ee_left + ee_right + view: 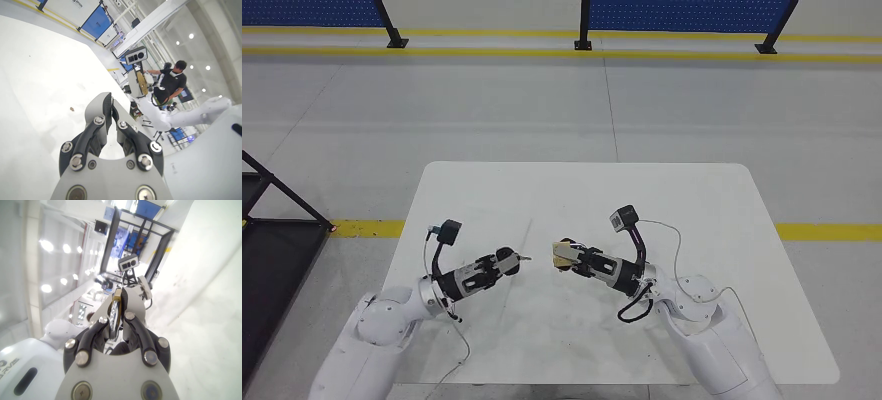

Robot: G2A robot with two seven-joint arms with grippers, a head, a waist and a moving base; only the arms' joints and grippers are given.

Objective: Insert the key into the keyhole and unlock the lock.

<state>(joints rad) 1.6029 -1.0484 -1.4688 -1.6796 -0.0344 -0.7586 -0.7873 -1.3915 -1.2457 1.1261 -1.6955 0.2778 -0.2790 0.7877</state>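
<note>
The left gripper (112, 102) has its pads pressed together on the key (526, 258), whose thin tip sticks out toward the other arm. The right gripper (121, 292) pinches the brass lock (115, 306) by its flat faces, with the silver shackle pointing back toward the wrist. Both grippers face each other over the near middle of the white worktop (662, 200). The key tip and the lock are close but apart.
</note>
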